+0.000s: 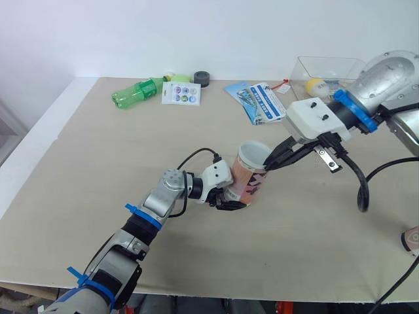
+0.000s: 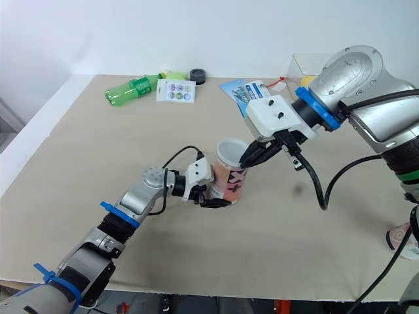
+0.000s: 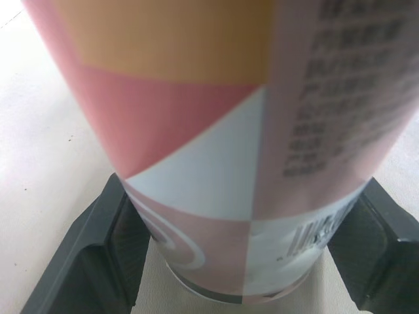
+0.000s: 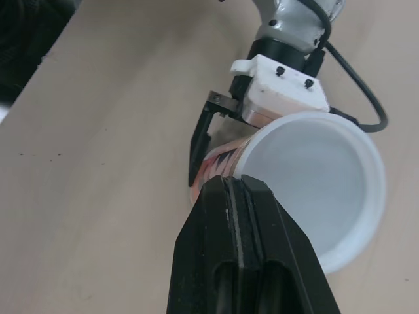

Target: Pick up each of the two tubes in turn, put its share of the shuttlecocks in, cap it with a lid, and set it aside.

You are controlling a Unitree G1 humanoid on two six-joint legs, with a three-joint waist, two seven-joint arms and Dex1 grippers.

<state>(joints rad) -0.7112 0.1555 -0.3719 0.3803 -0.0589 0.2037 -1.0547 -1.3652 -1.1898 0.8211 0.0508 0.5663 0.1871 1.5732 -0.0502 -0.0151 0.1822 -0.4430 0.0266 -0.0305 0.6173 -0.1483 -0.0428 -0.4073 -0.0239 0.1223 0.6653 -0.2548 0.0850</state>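
Note:
A pink, orange and white printed tube (image 1: pixel 250 175) stands upright on the table, its top closed by a white lid. My left gripper (image 1: pixel 230 201) is shut on the tube's lower part, one black finger (image 3: pixel 98 255) pressing on each side. My right gripper (image 1: pixel 270 162) hovers at the rim of the tube's lid. Its two black fingers (image 4: pixel 242 248) are pressed together with nothing between them.
Along the table's far edge lie a green bottle (image 1: pixel 136 91), a sticker card (image 1: pixel 181 93), a black tape roll (image 1: pixel 201 78) and blue leaflets (image 1: pixel 258 101). A clear box (image 1: pixel 327 70) holding a yellow ball stands far right. A pinkish object (image 2: pixel 399 239) sits at the right edge.

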